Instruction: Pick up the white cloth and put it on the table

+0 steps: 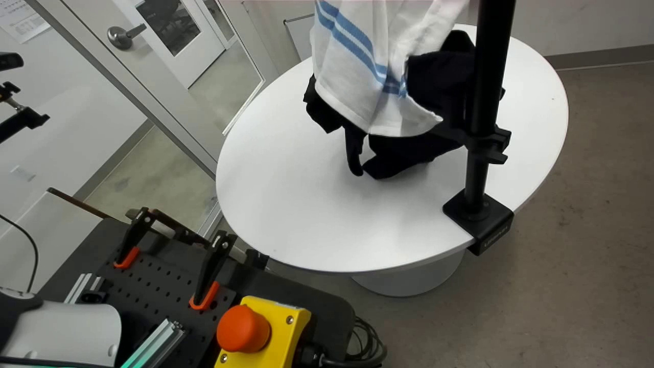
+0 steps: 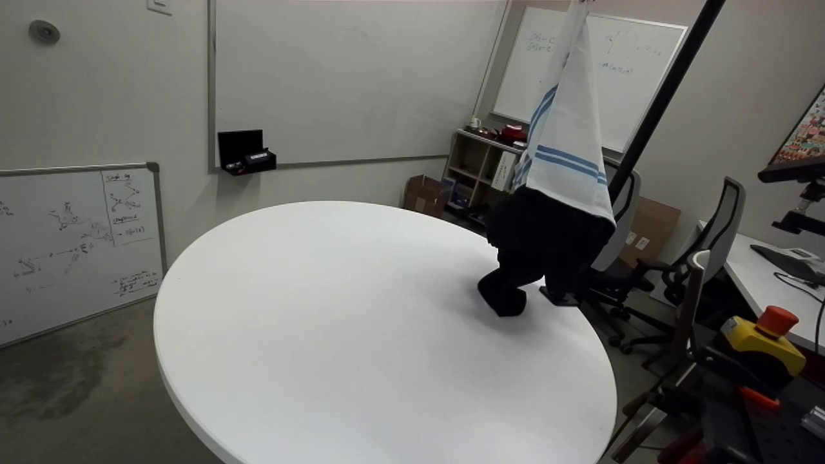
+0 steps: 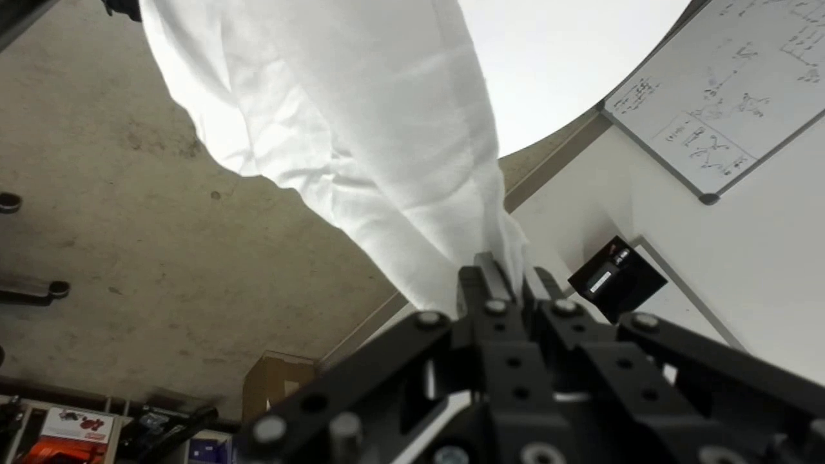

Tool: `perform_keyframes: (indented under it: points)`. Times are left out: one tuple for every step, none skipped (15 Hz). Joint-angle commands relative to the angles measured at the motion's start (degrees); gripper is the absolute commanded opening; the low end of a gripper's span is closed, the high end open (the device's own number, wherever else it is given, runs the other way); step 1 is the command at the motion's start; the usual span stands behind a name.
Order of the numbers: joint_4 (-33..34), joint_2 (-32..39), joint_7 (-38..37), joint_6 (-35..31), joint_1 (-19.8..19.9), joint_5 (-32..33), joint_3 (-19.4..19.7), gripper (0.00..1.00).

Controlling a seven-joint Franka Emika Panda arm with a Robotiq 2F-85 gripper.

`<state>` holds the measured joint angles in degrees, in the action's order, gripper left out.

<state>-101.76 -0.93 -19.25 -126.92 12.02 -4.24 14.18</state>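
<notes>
The white cloth with blue stripes (image 1: 352, 66) hangs down over a bunched black cloth (image 1: 401, 153) in an exterior view. The white cloth (image 2: 570, 138) and the black cloth (image 2: 541, 235) show in an exterior view too, above the round white table (image 2: 361, 335). The black cloth's lower ends reach the tabletop; whether it hangs from the white cloth or stands by itself I cannot tell. In the wrist view my gripper (image 3: 512, 280) is shut on a gathered end of the white cloth (image 3: 387, 129). The gripper is out of sight in both exterior views.
A black pole (image 1: 493, 66) is clamped to the table's edge by its base (image 1: 479, 217), close to the cloths. A dark bench (image 1: 158, 291) carries clamps and a yellow box with a red button (image 1: 271, 329). Office chairs (image 2: 702, 238) stand behind the table.
</notes>
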Motion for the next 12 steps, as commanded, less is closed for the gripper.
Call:
perform_keyframes:
  points:
    - [0.66, -3.14, 1.72, 2.97, -0.03, -3.12, -0.90, 0.01]
    - [1.06, -3.70, 1.84, 3.88, -0.12, -3.57, -1.08, 0.01]
    - [0.92, -4.56, 1.83, 4.41, -0.21, -3.75, -1.26, 0.01]
    - [1.14, -5.16, 2.00, 5.04, -0.32, -4.01, -1.42, 0.01]
    - [0.78, -6.14, 2.08, 5.32, -0.40, -4.17, -1.60, 0.01]
    - [0.98, -6.65, 2.42, 5.90, -0.48, -4.46, -1.71, 0.01]
    - [0.80, -7.41, 2.60, 6.19, -0.55, -4.65, -1.86, 0.01]
    - [0.70, -8.12, 2.87, 6.41, -0.65, -4.90, -1.98, 0.01]
    - [0.65, -8.71, 3.17, 6.49, -0.74, -5.09, -2.10, 0.01]
    - [0.75, -9.22, 3.30, 6.57, -0.87, -5.19, -2.25, 0.01]
    - [1.16, -9.58, 3.39, 6.89, -1.03, -5.27, -2.44, 0.01]
    - [1.48, -10.01, 3.51, 7.11, -1.26, -5.30, -2.67, 0.01]
